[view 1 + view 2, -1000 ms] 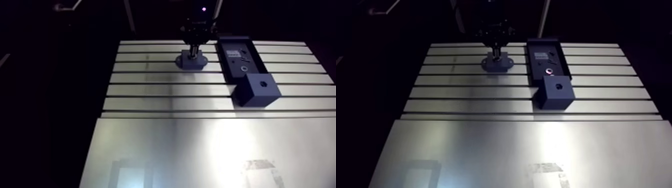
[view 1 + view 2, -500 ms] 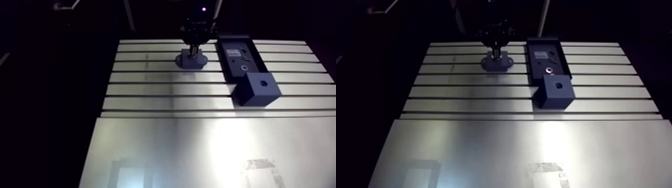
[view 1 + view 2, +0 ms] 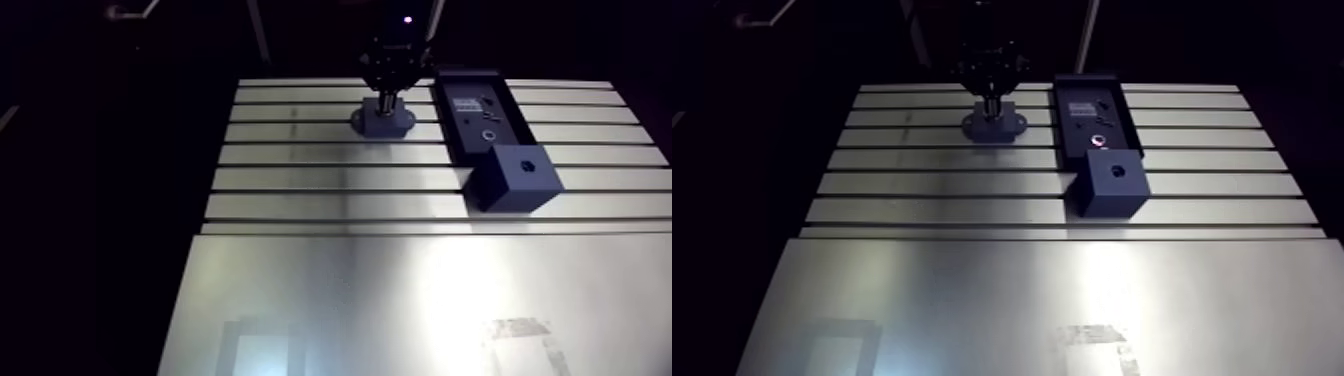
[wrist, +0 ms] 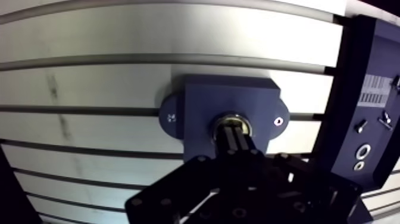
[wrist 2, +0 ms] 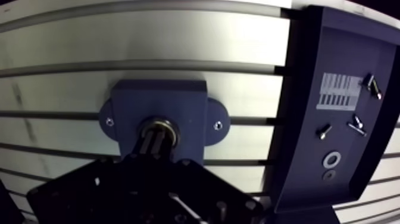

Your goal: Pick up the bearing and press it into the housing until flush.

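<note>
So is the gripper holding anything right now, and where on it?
Nothing looks gripped. The gripper has its fingers shut together, tips down at the middle of the bearing, which sits in the housing bore.

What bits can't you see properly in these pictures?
- Wrist view: the gripper covers the middle of the bearing, so whether it sits flush in the housing is hidden.
- Arm view: the bits in the tray are too small to name.
- Wrist view: the picture's edge cuts off part of the tray.
</note>
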Robot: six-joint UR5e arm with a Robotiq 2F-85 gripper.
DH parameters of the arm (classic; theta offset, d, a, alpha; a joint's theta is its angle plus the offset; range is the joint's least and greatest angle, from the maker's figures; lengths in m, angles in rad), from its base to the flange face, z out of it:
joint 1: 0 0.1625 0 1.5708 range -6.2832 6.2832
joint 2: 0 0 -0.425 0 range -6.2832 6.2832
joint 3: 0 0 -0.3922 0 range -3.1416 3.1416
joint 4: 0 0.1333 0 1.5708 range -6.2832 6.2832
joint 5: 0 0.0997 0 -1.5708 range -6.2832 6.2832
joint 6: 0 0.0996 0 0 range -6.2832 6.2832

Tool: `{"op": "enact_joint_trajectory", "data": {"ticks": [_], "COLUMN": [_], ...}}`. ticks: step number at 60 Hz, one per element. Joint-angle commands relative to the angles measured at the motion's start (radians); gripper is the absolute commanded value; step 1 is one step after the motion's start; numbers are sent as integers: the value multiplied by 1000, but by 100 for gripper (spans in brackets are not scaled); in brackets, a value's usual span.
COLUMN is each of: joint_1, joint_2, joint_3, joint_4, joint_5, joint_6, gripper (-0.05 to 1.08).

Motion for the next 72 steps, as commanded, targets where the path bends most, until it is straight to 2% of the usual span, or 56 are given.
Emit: {"op": "enact_joint_trajectory", "data": {"ticks": [1, 72], "joint_1": [-1, 3], "joint_2": [1, 8], "joint_3": [1, 3], "joint_4": [0, 0], "joint_5": [-1, -1], "joint_6": [-4, -7], "gripper": [108, 108]}}
